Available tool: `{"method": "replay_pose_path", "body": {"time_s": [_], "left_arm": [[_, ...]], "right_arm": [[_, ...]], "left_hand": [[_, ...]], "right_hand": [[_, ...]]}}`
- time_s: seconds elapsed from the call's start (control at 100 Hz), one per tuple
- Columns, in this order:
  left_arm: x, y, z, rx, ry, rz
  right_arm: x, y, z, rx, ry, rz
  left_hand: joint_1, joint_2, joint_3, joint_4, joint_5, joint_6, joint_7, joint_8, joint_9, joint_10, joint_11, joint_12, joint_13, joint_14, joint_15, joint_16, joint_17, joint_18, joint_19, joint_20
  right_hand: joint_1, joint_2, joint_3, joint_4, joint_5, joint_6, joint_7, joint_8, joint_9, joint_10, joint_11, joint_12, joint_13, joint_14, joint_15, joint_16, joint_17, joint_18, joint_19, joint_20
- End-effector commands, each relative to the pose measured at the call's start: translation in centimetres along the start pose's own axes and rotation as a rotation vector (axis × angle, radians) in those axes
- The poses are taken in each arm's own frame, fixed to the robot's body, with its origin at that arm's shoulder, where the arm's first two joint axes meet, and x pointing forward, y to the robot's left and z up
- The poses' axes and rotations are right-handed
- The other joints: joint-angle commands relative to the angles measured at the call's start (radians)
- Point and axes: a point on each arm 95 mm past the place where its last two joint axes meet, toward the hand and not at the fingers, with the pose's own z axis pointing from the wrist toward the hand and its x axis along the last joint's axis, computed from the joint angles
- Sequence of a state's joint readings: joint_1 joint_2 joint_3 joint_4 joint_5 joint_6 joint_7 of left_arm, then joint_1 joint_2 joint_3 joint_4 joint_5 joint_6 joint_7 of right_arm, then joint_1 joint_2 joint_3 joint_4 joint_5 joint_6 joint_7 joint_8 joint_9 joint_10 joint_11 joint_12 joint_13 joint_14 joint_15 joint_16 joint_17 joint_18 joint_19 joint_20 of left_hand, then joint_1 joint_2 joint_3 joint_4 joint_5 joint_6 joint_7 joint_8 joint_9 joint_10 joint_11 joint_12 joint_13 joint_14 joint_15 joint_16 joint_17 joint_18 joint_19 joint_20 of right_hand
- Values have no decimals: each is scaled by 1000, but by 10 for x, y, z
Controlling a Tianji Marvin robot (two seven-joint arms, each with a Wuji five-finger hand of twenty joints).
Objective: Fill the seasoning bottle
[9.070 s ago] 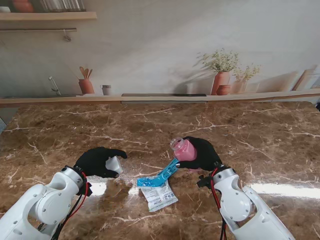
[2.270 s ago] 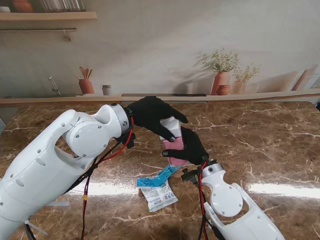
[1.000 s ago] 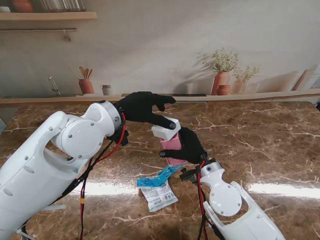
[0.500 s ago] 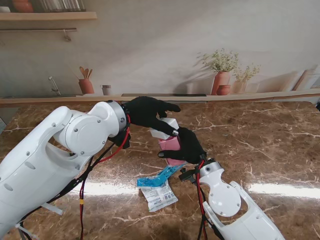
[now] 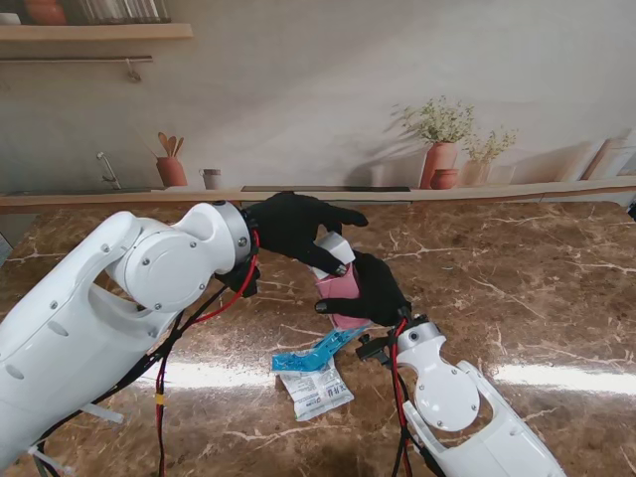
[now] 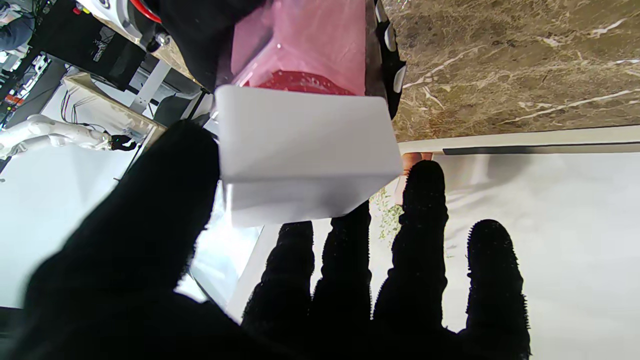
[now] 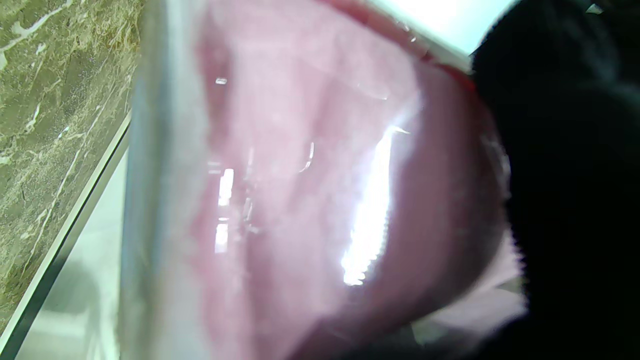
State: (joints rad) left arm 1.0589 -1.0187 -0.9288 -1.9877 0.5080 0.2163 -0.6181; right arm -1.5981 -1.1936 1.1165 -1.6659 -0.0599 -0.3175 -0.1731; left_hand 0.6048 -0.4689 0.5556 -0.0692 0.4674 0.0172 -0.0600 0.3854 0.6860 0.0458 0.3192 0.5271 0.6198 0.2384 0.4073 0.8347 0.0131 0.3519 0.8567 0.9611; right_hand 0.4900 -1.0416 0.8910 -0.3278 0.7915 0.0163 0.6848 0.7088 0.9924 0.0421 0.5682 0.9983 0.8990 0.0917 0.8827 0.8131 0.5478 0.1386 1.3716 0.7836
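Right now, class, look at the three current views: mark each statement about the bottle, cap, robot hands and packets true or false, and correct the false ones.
1. The right robot hand holds the pink bottle. True.
2. The white cap lies on the table. False: the left robot hand holds it at the bottle's top.
3. The blue packet lies on the table nearer to me than the bottle. True.
4. The bottle looks empty. False: it shows pink contents.

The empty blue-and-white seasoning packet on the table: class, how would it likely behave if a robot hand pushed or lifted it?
The seasoning packet lies flat and crumpled, torn open, so it is probably light and floppy. Pushed, it would likely slide on the polished marble table rather than roll. Being thin, it may be awkward to pinch up.
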Motion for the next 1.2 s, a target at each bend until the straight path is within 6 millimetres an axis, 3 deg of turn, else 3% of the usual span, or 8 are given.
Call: {"method": "replay_pose_path", "body": {"time_s": [0.0, 0.17, 0.43, 0.66, 0.84, 0.96, 1.06, 1.19], "left_arm": [[1, 4, 3, -1, 14, -11], [4, 4, 4, 5, 34, -12], [5, 4, 4, 33, 55, -25], [4, 4, 3, 37, 56, -26], [0, 3, 1, 46, 37, -50], [-3, 2, 0, 54, 5, -65], [-5, 1, -1, 36, -15, -78], [-4, -1, -4, -29, -10, -98]], "right_arm": [[2, -1, 1, 1, 0, 13], [2, -2, 1, -6, 0, 20], [1, -3, 1, -12, 2, 35], [1, -3, 2, -19, 6, 52], [1, -2, 1, -19, 16, 56], [1, -2, 1, -19, 22, 55], [1, -1, 1, -20, 25, 54], [1, -1, 1, -22, 24, 51]], "left_hand": [[7, -22, 44, -22, -6, -32, 379, -11, 41, -89, 61, -3, 15, -41, -10, -3, -10, -21, -21, 3], [0, -13, -28, -22, -6, -34, 383, -33, 12, -84, 58, -14, 12, -45, -18, -8, -13, -30, -31, 4], [9, -28, -10, -19, 9, -37, 392, -40, -2, -72, 50, -23, 33, -43, -9, -8, 3, -48, -17, 12], [-30, -16, -39, -26, 9, -50, 370, -76, -98, -50, -37, -111, -34, -43, -75, -73, -18, -46, -35, 3], [-68, 50, -283, 6, -46, -24, 290, -125, -244, -28, -104, -190, -121, -25, -139, -157, -47, -47, -99, -23], [-26, 118, -481, 37, -62, 17, 247, -137, -291, 27, -118, -231, -118, 9, -125, -185, -29, -41, -99, -19], [-9, 119, -504, 43, -43, 5, 261, -125, -218, 48, -96, -222, -61, 19, -91, -172, 2, -34, -67, -9], [69, 99, -465, 55, -18, -39, 298, -94, -104, 29, -62, -199, 23, 11, -42, -146, 29, -43, -32, -7]], "right_hand": [[262, 376, 283, 55, 170, -331, 205, 107, 77, -145, 91, 41, 118, -98, 149, 51, 3, -2, 41, 13], [262, 376, 283, 55, 170, -331, 205, 108, 77, -146, 91, 41, 117, -98, 149, 51, 2, -2, 41, 14], [263, 377, 283, 55, 169, -331, 204, 108, 76, -147, 91, 41, 117, -97, 149, 51, 2, -2, 41, 14], [262, 376, 283, 55, 169, -331, 204, 109, 77, -147, 92, 42, 117, -98, 149, 50, 2, -2, 40, 14], [262, 374, 284, 55, 170, -332, 204, 109, 78, -147, 92, 41, 118, -98, 149, 50, 2, -2, 41, 14], [262, 374, 285, 55, 171, -331, 205, 109, 78, -146, 93, 41, 118, -98, 149, 50, 3, -1, 41, 14], [262, 374, 286, 55, 171, -332, 204, 109, 78, -148, 92, 41, 118, -98, 150, 50, 3, -1, 41, 14], [263, 374, 286, 55, 171, -332, 205, 109, 79, -147, 93, 42, 119, -97, 150, 51, 3, -1, 41, 14]]}}
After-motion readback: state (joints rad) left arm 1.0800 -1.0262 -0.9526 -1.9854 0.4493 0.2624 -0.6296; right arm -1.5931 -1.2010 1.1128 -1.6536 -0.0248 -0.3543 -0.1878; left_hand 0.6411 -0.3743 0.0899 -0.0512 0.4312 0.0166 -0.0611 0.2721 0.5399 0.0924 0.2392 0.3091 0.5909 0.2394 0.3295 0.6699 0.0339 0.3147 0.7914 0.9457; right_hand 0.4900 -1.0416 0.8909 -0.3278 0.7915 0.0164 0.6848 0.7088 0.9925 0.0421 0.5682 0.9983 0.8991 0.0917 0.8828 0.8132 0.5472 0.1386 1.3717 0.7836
